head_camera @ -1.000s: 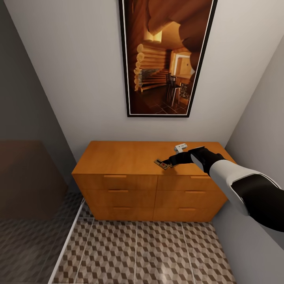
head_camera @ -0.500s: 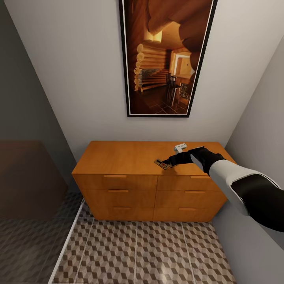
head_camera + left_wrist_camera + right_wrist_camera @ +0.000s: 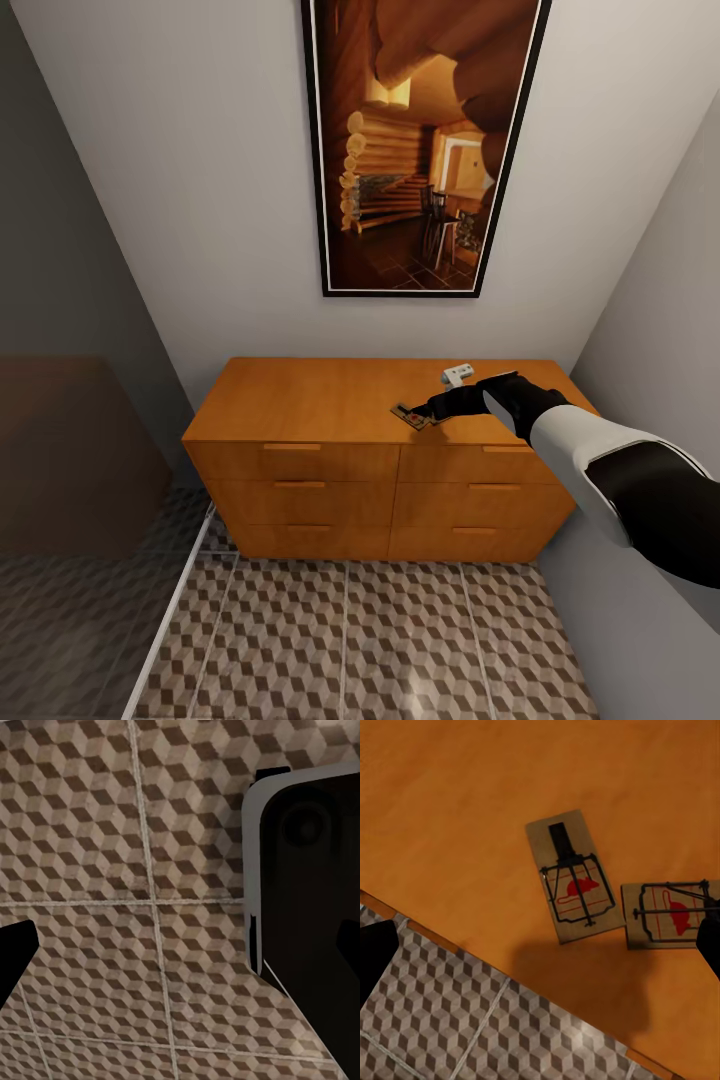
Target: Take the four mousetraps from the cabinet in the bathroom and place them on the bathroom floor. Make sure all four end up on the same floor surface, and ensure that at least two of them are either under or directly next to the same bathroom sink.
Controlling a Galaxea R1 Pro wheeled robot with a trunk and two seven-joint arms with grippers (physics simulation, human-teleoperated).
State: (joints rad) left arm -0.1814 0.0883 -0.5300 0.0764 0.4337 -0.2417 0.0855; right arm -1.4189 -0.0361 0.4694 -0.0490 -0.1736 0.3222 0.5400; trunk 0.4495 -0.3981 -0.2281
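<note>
My right arm (image 3: 610, 480) is a thick, rounded limb in smooth plastic-looking shells: a glossy black segment nearest the camera, then a white sleeve-like cuff with a curved edge, then a narrower black wrist section. It tapers into my right gripper (image 3: 432, 412), matte black and slim, with a pale grey flat face along its upper side. I see no cables, screws or markings on any of it. In my left wrist view, a large black housing (image 3: 315, 885) with rounded corners and a thin light-grey rim sits beside the lens, and a black fingertip (image 3: 15, 952) juts in at the edge. My right wrist view catches a similar dark tip (image 3: 375, 960).
</note>
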